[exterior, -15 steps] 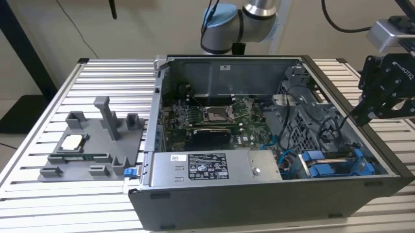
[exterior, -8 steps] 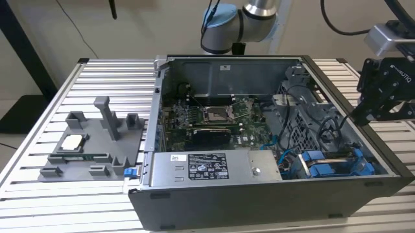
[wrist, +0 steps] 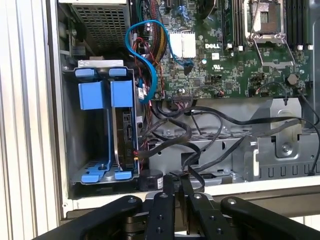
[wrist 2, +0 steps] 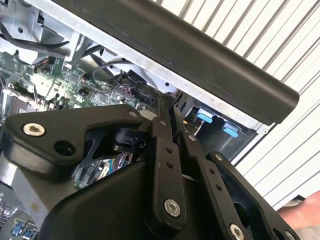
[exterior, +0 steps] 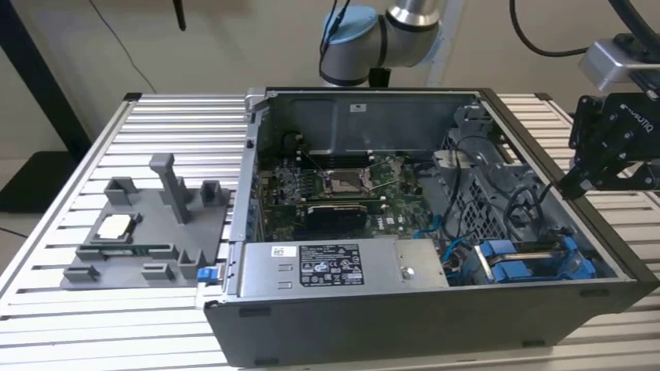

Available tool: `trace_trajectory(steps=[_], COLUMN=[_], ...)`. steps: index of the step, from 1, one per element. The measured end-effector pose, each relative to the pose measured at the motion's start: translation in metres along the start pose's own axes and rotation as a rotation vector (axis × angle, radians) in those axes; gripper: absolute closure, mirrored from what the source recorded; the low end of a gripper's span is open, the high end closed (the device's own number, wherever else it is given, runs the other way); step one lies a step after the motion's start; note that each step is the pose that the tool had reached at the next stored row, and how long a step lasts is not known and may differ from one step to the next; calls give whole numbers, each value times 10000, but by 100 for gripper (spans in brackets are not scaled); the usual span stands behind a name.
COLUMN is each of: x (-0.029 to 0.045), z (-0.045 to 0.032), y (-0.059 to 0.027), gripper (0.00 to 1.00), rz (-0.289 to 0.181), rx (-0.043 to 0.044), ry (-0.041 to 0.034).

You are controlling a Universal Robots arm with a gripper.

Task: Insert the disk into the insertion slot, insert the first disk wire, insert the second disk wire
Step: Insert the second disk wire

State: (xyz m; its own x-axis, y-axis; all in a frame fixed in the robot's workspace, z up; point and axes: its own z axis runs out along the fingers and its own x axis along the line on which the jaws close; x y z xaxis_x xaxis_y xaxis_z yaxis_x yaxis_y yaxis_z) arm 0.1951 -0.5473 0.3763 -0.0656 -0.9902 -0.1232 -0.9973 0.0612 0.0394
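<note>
Claw: the black two-fingered claw (exterior: 570, 185) (wrist 2: 168, 102) (wrist: 176, 179) is held over the long wall of the case at the exterior view's right. Its fingers are drawn together, and a black cable is held between them.
Disk: the hard drive in its bright blue plastic carrier (wrist: 125, 134) (exterior: 534, 250) is seen edge-on, seated in the bay.
Slot: the grey metal drive bay with blue plastic rails (wrist: 87, 145) is set in the case's near corner at the exterior view's right.
Wires: loose black cables (wrist: 200, 131) are spread beside the bay, close to the fingertips. A light blue cable (wrist: 150, 50) is looped at the bay's end. Whether any is plugged into the disk cannot be told.
Case: the open dark grey computer case (exterior: 413, 325) is stood on the slatted aluminium worktop (exterior: 154, 131).
</note>
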Motion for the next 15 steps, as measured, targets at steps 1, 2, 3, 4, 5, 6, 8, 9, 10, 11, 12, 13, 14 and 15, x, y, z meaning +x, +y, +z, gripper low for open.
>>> trace_trajectory(steps=[1, 2, 3, 4, 5, 6, 8, 9, 10, 11, 12, 13, 14, 15], x=[0, 0, 0, 0, 0, 0, 0, -1, -2, -2, -2, 0, 2, 4], z=[0, 0, 0, 0, 0, 0, -1, -15, -25, -33, -40, -46, -51, -56], y=[0, 0, 0, 0, 0, 0, 0, 11, 23, 40, 60, 87, 116, 145], gripper=[83, 84, 84, 84, 84, 84, 84, 84, 84, 84, 84, 84, 84, 84], rz=[0, 0, 0, 0, 0, 0, -2, 0, -1, -1, 0, 0, -1, 0], rx=[0, 0, 0, 0, 0, 0, 0, 0, 0, -1, 0, 0, 1, 1], ry=[0, -1, -2, -2, -2, -3, -3, -3, -3, -6, -6, -4, -3, -3])
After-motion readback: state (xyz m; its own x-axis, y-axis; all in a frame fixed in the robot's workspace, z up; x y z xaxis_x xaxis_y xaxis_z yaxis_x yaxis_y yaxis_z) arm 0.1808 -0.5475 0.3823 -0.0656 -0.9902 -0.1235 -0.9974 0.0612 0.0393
